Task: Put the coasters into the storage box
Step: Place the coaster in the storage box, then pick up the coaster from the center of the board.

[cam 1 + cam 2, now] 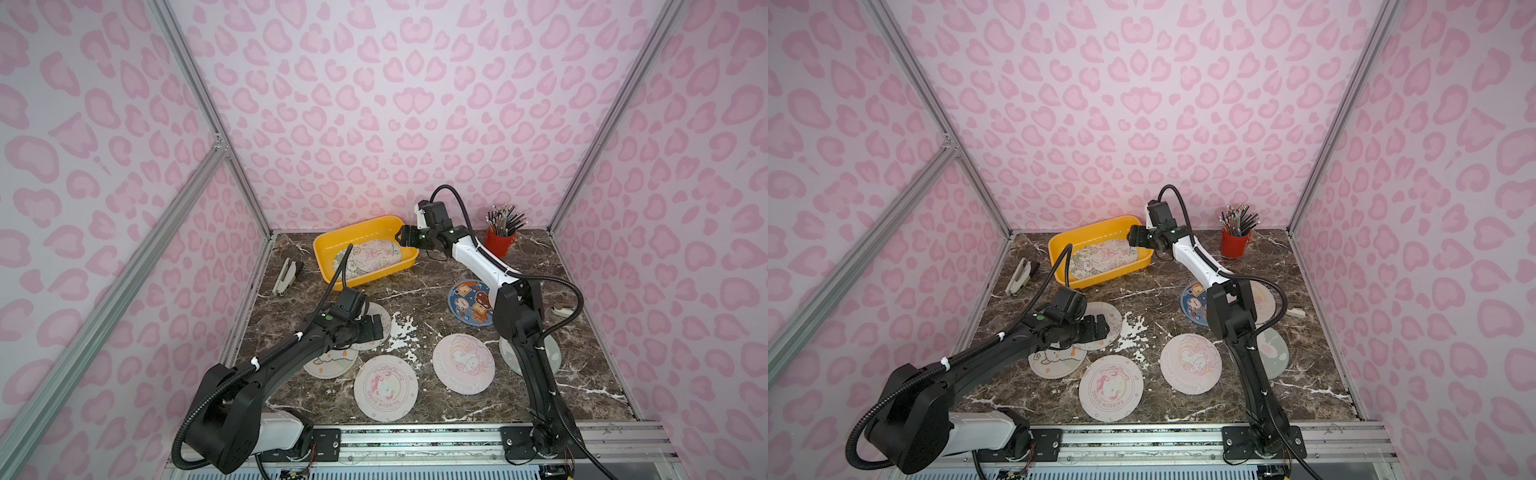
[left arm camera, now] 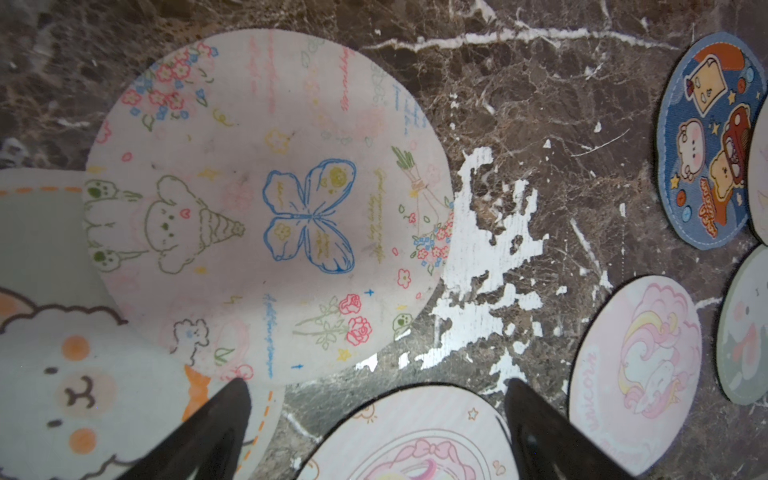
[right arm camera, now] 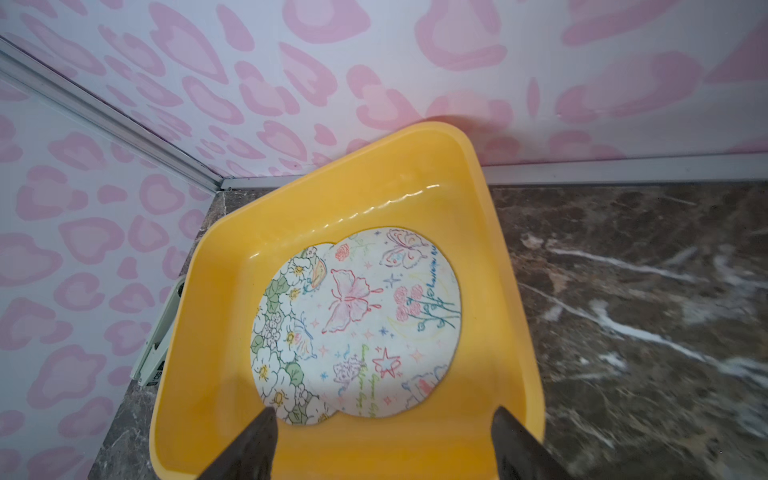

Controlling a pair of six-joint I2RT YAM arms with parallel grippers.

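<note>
Presently the storage box (image 1: 357, 232) sits at the far left of the table (image 1: 582, 374), close to the back wall and turned at a slant. Two coasters lie flat inside it, overlapping: the butterfly coaster (image 3: 374, 316) on top, the flower coaster (image 3: 278, 332) partly under it. Both top views show the pair as well, though small.

Right end effector (image 3: 384, 411) hangs over the box's near right corner. Fingers spread wide, nothing between them.

Left end effector (image 2: 378, 382) is low over the left middle of the table. Fingers spread, nothing held. Whether it touches anything, cannot tell. Ahead of it in the left wrist view lies the dog coaster (image 2: 270, 199), pale, with a blue butterfly outline at its centre. Its edge lies over the sheep coaster (image 2: 83, 374).

Other coasters on the table, all flat:
- horse coaster (image 1: 385, 388), nearest the front edge
- unicorn coaster (image 1: 463, 363), just right of it, not touching
- blue coaster (image 1: 469, 305) with toast figures, further back, partly hidden by the right arm
- grey-green coaster (image 1: 552, 353), behind the right arm's lower link
- one more pale coaster (image 1: 1262, 299), touching or overlapping the blue one, mostly hidden

Red cup (image 1: 498, 243) of pencils stands at the back right. Stapler (image 1: 284, 276) lies left of the box, near the side wall.
</note>
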